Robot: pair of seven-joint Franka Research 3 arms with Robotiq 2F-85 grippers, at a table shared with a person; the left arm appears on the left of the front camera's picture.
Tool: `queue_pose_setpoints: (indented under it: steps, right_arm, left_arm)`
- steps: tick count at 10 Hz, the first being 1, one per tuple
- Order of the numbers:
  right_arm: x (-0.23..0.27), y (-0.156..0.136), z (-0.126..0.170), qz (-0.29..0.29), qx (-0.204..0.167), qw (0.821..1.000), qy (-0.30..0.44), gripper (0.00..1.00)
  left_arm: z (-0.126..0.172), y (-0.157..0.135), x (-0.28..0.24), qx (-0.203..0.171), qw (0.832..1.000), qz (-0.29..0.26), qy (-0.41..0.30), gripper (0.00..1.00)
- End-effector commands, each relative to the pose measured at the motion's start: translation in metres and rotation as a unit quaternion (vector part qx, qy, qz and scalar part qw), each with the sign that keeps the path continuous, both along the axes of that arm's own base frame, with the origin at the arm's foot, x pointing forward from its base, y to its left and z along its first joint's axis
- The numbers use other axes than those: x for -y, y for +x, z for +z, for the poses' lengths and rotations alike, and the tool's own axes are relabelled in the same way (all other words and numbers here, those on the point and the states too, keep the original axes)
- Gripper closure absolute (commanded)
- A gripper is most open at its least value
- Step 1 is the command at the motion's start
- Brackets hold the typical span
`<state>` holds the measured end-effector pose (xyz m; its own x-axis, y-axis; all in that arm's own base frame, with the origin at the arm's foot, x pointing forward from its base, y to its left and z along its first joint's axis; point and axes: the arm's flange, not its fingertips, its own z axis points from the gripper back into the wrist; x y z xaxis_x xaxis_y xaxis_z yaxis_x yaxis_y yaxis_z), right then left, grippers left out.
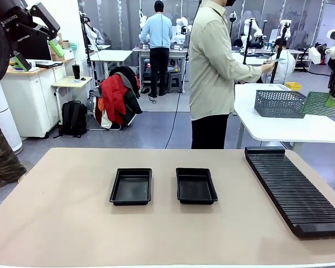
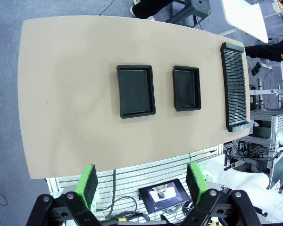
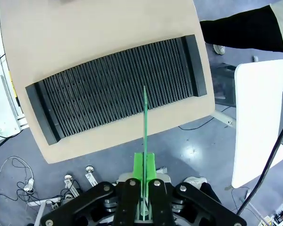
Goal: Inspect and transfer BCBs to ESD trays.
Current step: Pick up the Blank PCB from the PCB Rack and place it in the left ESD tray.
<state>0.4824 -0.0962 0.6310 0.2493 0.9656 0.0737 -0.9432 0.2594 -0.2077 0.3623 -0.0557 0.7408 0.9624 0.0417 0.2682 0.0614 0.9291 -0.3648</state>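
Black ESD trays side by side; green BCB edge-on in right tool

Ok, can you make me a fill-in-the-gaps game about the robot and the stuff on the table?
1. The table holds ____ black ESD trays, both empty.
2. The right gripper has its jaws ____ on a thin green BCB.
3. The slotted rack beyond that BCB is coloured ____.
4. The left gripper holds nothing; its jaws are ____.

Missing words: two, shut, black, open.
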Motion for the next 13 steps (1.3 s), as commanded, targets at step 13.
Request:
queue_pose_setpoints:
  steps: [13]
  right_arm:
    - [-0.191, 0.025, -0.031, -0.183, -0.148, 0.942, 0.241, 0.98]
  left_arm:
    - [-0.001, -0.001, 0.0, 0.001, 1.0, 0.0, 0.0, 0.0]
